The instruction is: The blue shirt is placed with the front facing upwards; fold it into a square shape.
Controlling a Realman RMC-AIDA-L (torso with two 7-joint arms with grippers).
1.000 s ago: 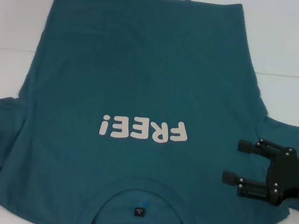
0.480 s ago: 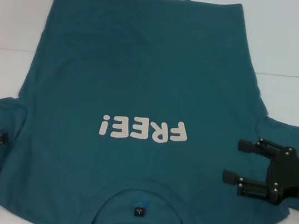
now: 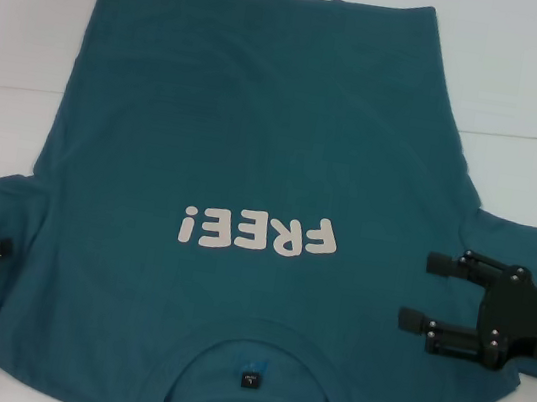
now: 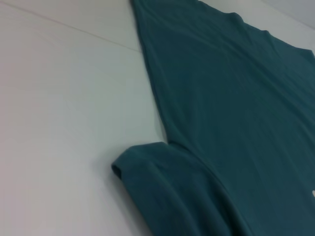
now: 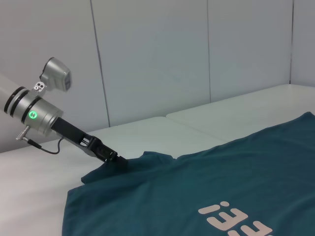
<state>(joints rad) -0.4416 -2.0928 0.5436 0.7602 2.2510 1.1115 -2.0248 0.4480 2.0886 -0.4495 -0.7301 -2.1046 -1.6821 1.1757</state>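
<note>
You're looking at a white tabletop (image 3: pixel 529 78) made of sections, with a thin seam running across its far part. Beyond its far edge stands a pale grey panelled wall (image 5: pixel 157 59), split by vertical joints. Even, soft light covers everything, throwing no hard shadows.

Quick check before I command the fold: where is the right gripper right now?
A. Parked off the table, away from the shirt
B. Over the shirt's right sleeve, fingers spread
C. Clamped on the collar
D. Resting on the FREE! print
B: in the head view the right gripper hangs over the right sleeve of the blue shirt, its two fingers apart, clear of both the collar and the print.
</note>
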